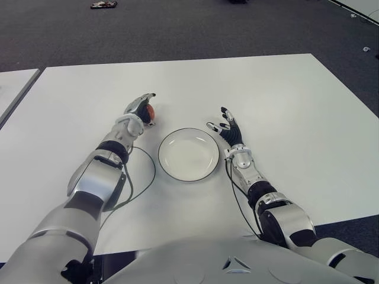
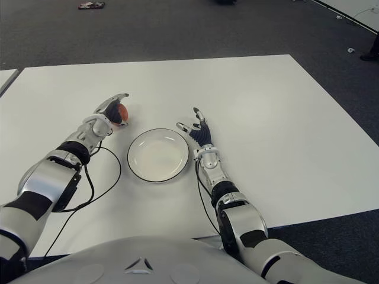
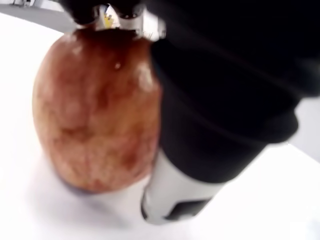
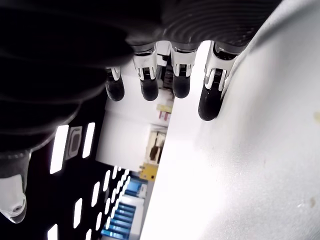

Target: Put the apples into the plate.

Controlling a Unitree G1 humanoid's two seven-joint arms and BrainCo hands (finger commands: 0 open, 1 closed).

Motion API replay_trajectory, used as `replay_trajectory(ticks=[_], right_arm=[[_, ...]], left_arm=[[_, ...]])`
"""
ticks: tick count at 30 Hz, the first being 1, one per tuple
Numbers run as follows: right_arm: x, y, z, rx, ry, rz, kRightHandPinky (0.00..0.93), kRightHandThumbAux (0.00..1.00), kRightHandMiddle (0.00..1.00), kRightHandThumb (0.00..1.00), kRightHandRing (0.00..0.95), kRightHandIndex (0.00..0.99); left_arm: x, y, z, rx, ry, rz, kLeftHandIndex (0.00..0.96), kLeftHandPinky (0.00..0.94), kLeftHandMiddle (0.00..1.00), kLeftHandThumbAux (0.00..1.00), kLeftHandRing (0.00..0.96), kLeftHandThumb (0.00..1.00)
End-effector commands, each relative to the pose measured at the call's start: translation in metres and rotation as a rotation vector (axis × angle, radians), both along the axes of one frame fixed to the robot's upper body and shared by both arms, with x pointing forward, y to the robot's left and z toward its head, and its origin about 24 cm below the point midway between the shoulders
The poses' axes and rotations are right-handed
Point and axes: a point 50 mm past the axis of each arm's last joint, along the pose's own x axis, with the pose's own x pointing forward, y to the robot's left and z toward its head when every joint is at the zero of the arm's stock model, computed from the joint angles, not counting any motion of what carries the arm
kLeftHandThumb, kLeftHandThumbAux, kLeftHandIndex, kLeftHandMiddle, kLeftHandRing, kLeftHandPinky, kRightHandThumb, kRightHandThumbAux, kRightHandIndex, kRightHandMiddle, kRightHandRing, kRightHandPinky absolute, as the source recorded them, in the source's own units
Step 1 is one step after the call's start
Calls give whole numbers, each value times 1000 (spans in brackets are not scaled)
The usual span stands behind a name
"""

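One apple [image 1: 150,112] in sight, reddish-brown, sitting on the white table [image 1: 284,106] just beyond and to the left of the plate [image 1: 189,154], not touching it. We judge it firm, round, fairly smooth-skinned and of modest weight; likely to roll or squirt out if pinched high, so the hold should wrap its widest part, fingers on one side, thumb opposing. Our left hand [image 1: 140,109] is at the apple: fingers curve over its far side and top, and the wrist view shows a dark finger pad [image 3: 210,115] right beside the fruit's flank, the apple's underside meeting the table. We read this as open around the apple, not yet lifted. Our right hand [image 1: 227,130] shows just right of the plate, fingers spread, holding nothing. Plate is bare. No second apple visible from any view.
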Motion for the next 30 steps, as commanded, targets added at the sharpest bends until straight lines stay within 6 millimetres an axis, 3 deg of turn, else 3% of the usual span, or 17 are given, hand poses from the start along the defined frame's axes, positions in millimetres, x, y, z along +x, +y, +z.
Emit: replay_trajectory(ticks=[1, 30], right_arm=[[-9, 1, -12, -9, 63, 10, 0, 559, 0, 44, 0, 0], [-11, -5, -14, -4, 69, 10, 0, 578, 0, 24, 0, 0]], left_arm=[[-8, 5, -11, 41, 33, 10, 0, 0, 0, 360, 0, 0], [-11, 5, -15, 36, 19, 52, 0, 0, 0, 395, 0, 0]])
